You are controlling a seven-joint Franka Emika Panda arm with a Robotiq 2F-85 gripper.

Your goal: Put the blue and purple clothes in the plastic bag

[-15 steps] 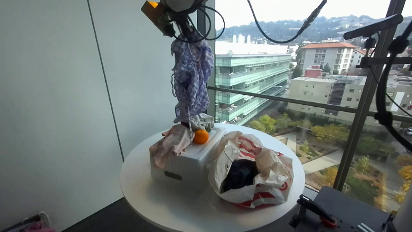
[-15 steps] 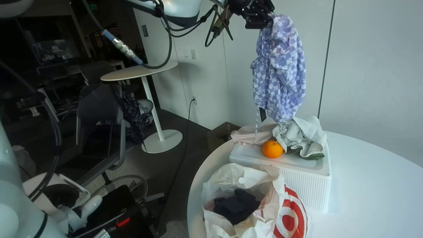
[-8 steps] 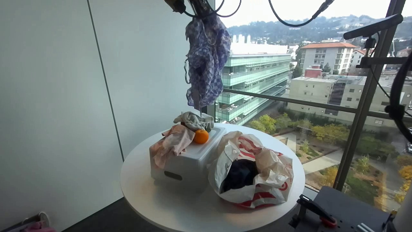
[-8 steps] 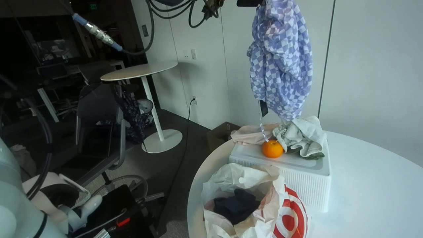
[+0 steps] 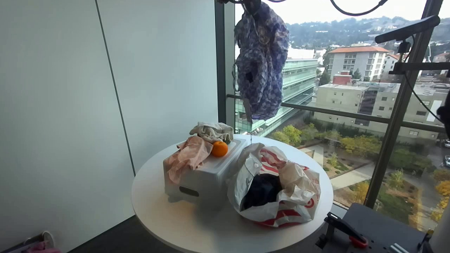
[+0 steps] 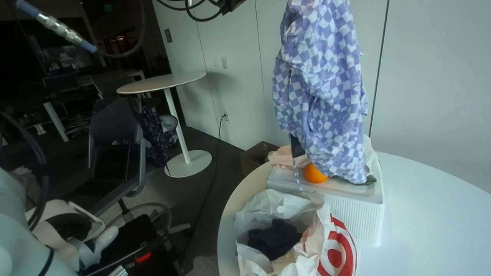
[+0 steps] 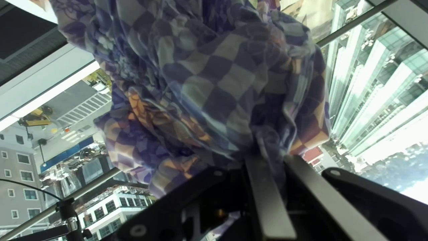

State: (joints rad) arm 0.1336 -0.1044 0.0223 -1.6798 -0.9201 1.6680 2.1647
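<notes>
Fingers (image 7: 271, 204) of the hand (image 7: 273, 164) are pinched on a bunched fold of the purple checked garment (image 6: 318, 88), which hangs rumpled in midair. From its lower edge a dark tag (image 6: 296, 147) and a thin string (image 6: 296, 175) dangle; I can't tell whether the string touches the plastic bag (image 5: 299, 186). That bag, white with red markings, stands open on the round white bench (image 5: 151, 203), a dark navy cloth (image 5: 262, 191) inside it. Just left of the bag in an exterior view sits a white box (image 5: 212, 182) carrying a pink cloth (image 5: 191, 153) that spills over its near left edge, an orange (image 5: 219, 149) beside the cloth, and a pale grey cloth (image 5: 214, 131) just beyond the orange. A dark window frame (image 5: 220, 70) rises beyond the bench, and a black chair (image 6: 115, 119) stands well apart on the left in an exterior view.
</notes>
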